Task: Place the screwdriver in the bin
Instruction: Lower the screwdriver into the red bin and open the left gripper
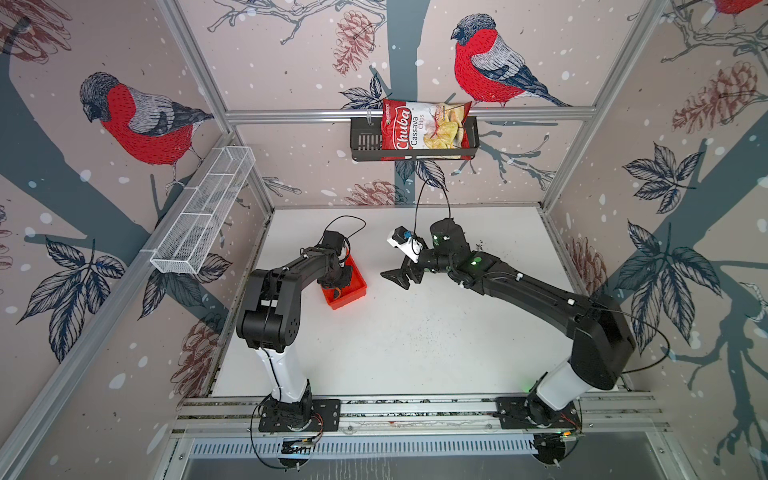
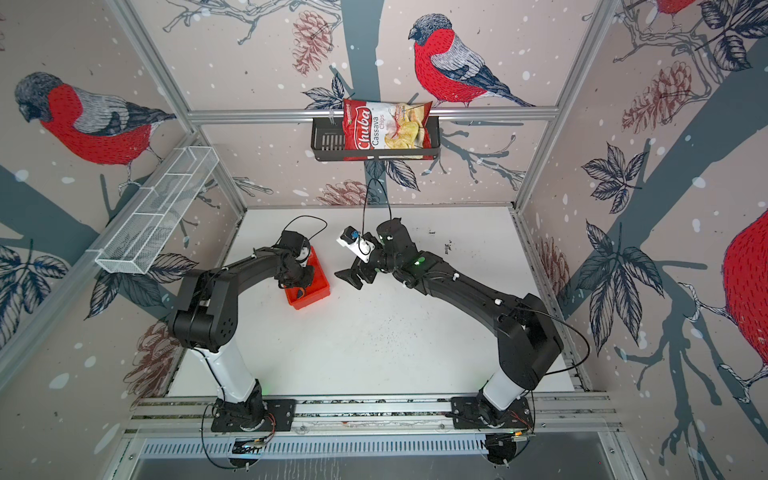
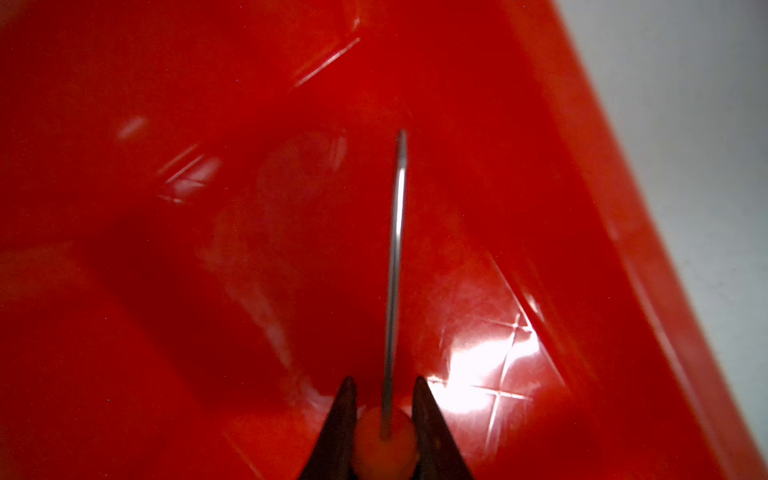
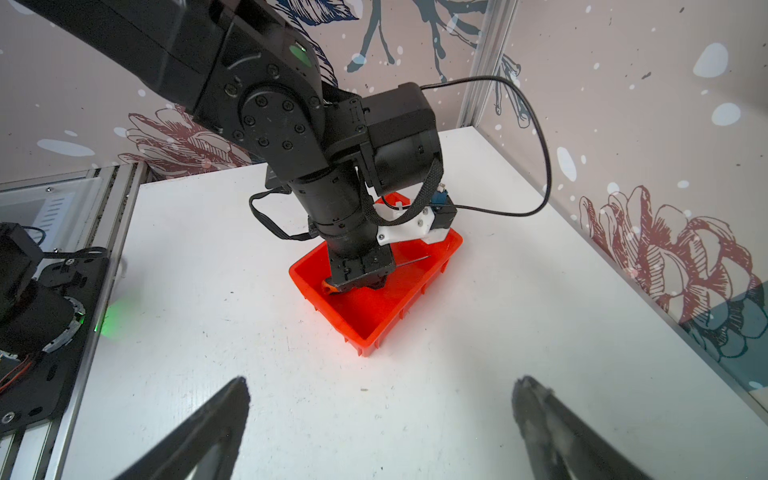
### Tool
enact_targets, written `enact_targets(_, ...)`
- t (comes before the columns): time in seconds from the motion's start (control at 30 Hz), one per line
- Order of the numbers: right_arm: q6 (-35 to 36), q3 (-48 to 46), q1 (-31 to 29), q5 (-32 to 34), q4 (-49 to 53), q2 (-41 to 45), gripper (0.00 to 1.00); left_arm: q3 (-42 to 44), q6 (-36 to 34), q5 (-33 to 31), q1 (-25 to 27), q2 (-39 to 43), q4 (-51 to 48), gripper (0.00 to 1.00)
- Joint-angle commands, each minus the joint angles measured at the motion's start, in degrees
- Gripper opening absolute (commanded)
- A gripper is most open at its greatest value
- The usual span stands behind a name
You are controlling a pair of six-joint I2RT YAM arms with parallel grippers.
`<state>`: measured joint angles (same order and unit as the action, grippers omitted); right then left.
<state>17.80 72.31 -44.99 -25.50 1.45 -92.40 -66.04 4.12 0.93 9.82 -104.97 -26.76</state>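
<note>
Clearly, the left wrist view showed the left gripper (image 3: 384, 380) pinching the screwdriver (image 3: 397, 228) inside the bin (image 3: 124, 332); both top views hid that grip. The right gripper (image 4: 383, 380) stood spread.

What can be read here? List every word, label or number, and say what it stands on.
"Chuba": on the chip bag in the black basket on the back wall.
"Cassava": same bag.
"Chips": same bag, beside "Cassava".
The bag's smaller print: too small to read.
Nothing else legible in any view.
</note>
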Motion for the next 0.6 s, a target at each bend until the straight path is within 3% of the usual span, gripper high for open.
enact_targets(0.0,-0.14,0.41,-0.03,-0.04,-0.49,0.08,0.99,-0.32,0.54,-1.09,0.01,0.81,-1.49,0.29)
enact_targets(0.13,-0.05,0.53,-0.01,-0.17,-0.14,0.35,0.99,0.12,0.93,-0.86,0.06,2.53,-0.72,0.41)
enact_targets(0.43,-0.96,-0.14,0.78,0.27,-0.90,1.76,1.00,1.90,1.18,-0.42,0.54,9.75,1.92,0.51)
enact_targets(0.57,-1.75,-0.59,1.22,0.18,-1.75,2.61,1.00,3.10,2.70,-0.31,0.55,13.99,4.29,0.61)
